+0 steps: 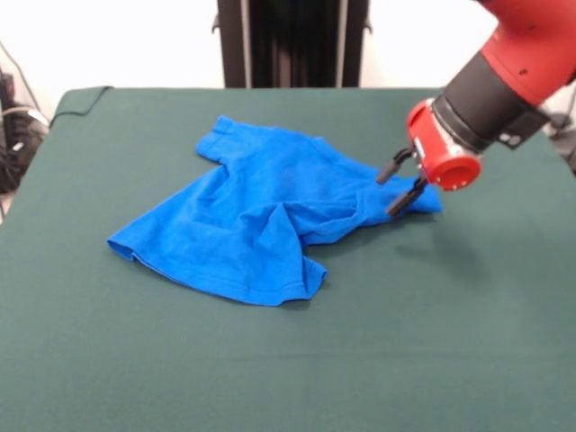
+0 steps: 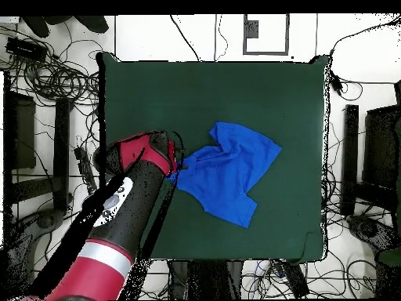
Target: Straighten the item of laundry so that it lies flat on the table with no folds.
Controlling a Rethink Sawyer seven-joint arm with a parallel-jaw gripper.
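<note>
The blue T-shirt (image 1: pixel 261 216) lies crumpled on the green table (image 1: pixel 270 369), with folds across its middle and one sleeve turned up at the back left. My gripper (image 1: pixel 394 187) is at the shirt's right end, low over the fabric, with its two black fingers (image 1: pixel 388 170) spread apart on either side of a ridge of cloth. It looks open. In the overhead view the gripper (image 2: pixel 177 162) hovers at the left tip of the shirt (image 2: pixel 231 172), just above the table (image 2: pixel 196 94).
The robot's black pedestal (image 1: pixel 292 40) stands behind the table's far edge. My red and black arm (image 1: pixel 504 72) comes in from the upper right. Cables and stands (image 2: pixel 47 94) surround the table on the floor.
</note>
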